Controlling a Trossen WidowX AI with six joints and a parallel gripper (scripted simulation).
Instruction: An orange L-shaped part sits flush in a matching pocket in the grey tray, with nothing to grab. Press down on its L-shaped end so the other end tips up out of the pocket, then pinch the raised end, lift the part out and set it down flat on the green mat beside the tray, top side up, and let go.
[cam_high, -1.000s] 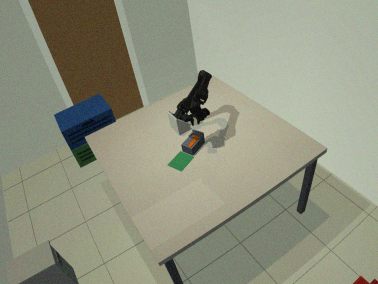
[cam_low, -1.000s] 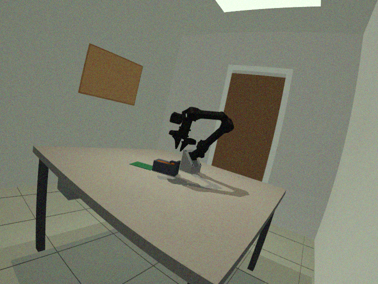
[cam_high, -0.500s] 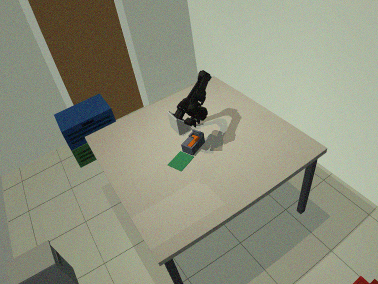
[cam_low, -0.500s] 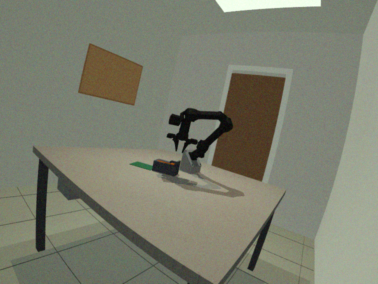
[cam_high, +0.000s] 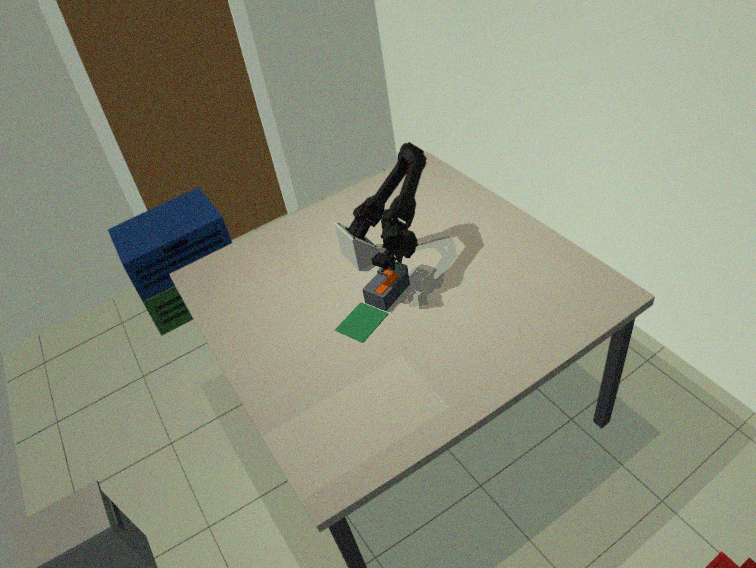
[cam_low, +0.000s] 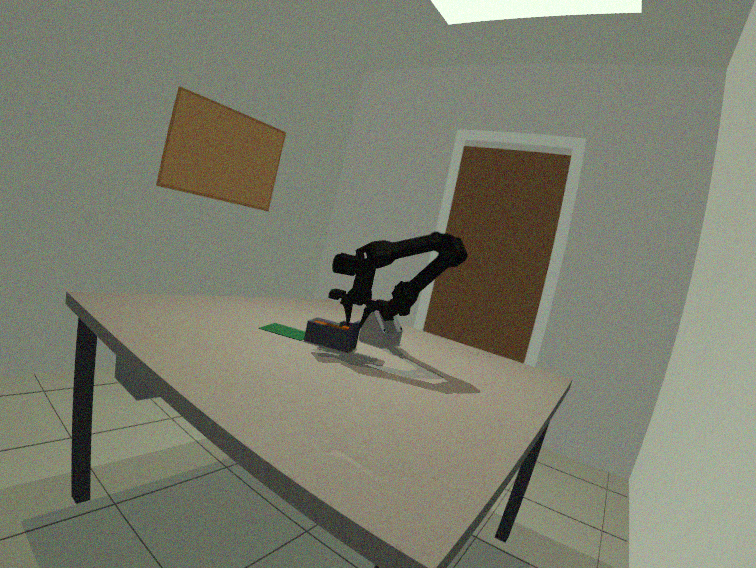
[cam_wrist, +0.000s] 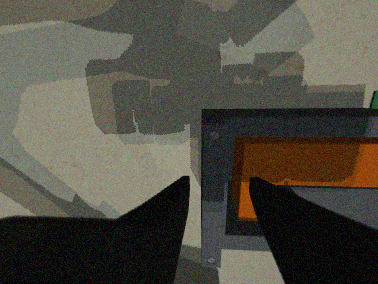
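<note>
- Arm (cam_low: 421, 256) is folded over itself, wrist pointing straight down at the grey tray (cam_high: 383, 293).
- Gripper (cam_wrist: 219, 200) sits low over the tray's end nearest the robot base, jaws partly apart with nothing between them.
- One fingertip (cam_wrist: 262, 192) is over the orange L-shaped part (cam_wrist: 300, 162), the other off the tray's edge.
- Part's in its pocket; green mat (cam_high: 361, 321) is just beside the tray.

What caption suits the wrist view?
Half-open gripper poised low over the orange part's end in the grey tray.
</note>
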